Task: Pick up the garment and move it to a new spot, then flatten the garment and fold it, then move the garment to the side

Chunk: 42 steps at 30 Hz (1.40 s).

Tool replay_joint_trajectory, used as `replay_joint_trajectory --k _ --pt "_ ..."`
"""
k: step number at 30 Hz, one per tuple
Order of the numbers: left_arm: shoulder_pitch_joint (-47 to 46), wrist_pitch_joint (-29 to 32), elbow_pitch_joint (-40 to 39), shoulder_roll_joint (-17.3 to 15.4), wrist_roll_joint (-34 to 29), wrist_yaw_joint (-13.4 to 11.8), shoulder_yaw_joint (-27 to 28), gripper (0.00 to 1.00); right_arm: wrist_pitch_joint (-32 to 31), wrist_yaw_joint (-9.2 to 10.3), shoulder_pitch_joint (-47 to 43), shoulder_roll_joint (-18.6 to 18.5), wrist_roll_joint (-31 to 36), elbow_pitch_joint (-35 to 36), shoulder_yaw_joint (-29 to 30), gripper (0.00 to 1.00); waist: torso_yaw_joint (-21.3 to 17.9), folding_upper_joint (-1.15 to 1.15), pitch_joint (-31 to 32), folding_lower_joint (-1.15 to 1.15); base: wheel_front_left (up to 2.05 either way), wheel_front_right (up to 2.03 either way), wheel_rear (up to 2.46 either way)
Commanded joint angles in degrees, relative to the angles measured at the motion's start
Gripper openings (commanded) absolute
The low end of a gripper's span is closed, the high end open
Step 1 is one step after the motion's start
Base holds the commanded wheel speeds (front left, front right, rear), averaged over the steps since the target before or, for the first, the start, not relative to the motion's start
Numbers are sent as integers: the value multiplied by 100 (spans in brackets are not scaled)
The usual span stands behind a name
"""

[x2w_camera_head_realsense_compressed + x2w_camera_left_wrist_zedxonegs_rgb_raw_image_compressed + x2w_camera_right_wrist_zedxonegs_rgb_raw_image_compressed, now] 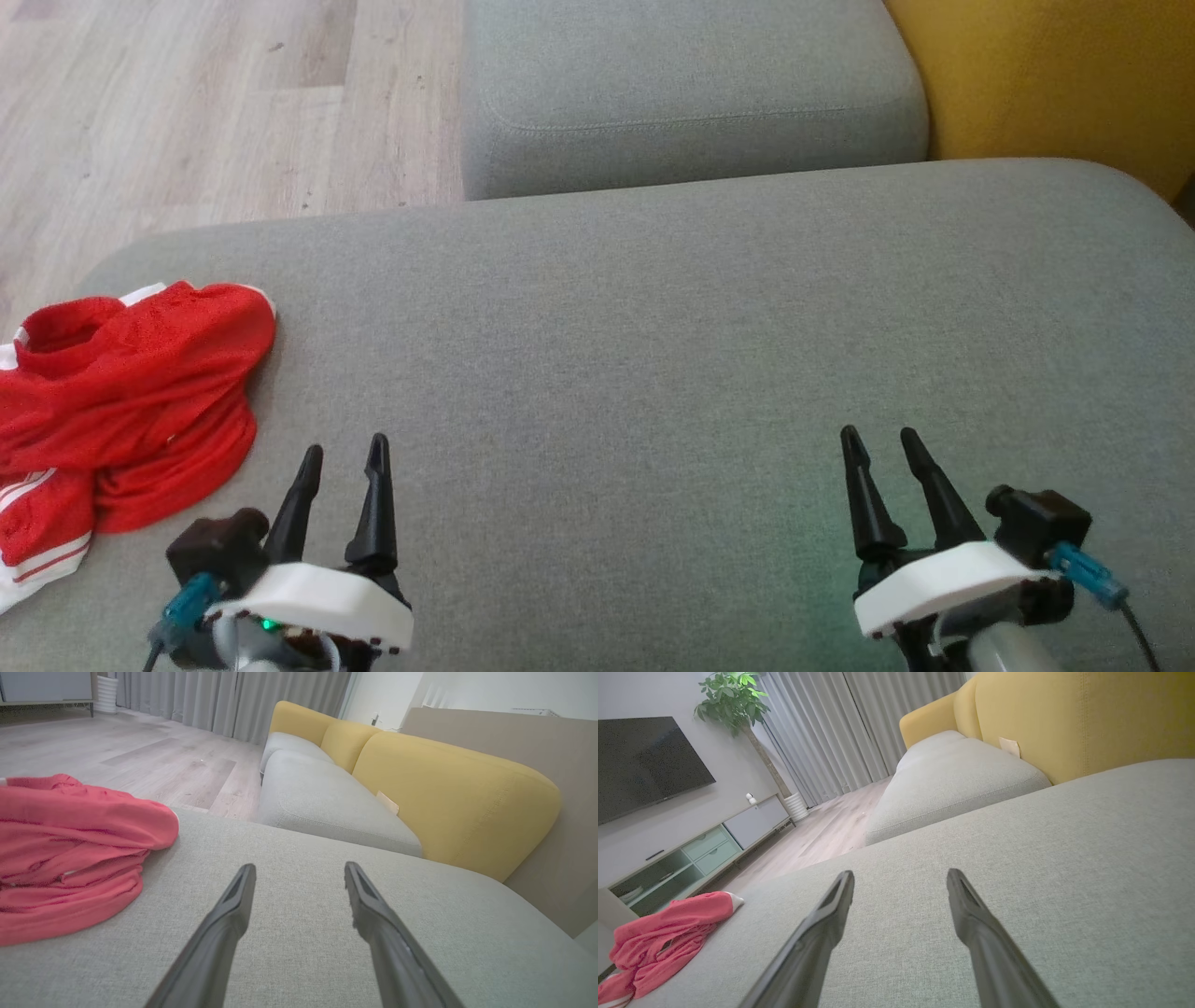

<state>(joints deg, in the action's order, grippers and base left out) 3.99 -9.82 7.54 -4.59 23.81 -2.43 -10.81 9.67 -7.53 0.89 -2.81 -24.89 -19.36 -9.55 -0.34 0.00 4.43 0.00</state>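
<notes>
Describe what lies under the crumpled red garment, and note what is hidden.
The red garment rests on the grey sofa cushion, near its left edge. The fabric patch directly beneath, and anything tucked within the folds, is covered.

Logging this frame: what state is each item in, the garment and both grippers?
garment: crumpled heap, unfolded, lying at the left edge of the cushion, not held.
left gripper: jaws open, empty, near the garment, not touching it.
right gripper: jaws open, empty, above bare cushion.
</notes>
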Motion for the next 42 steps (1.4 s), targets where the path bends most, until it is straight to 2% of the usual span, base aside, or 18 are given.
replay_joint_trajectory --k 1,25,42 --pt "-216 -94 -209 -23 -228 31 111 100 104 3 375 -22 235 142 -124 100 4 0 10 0 0 0 0" --pt "-151 -512 -274 71 -1993 -34 286 100 527 4 463 -8 2169 19 -95 100 -15 0 46 0 0 0 0" --pt "-180 -518 -154 125 -2052 19 436 100 533 4 445 -8 2128 54 90 100 75 0 -37 0 0 0 0"
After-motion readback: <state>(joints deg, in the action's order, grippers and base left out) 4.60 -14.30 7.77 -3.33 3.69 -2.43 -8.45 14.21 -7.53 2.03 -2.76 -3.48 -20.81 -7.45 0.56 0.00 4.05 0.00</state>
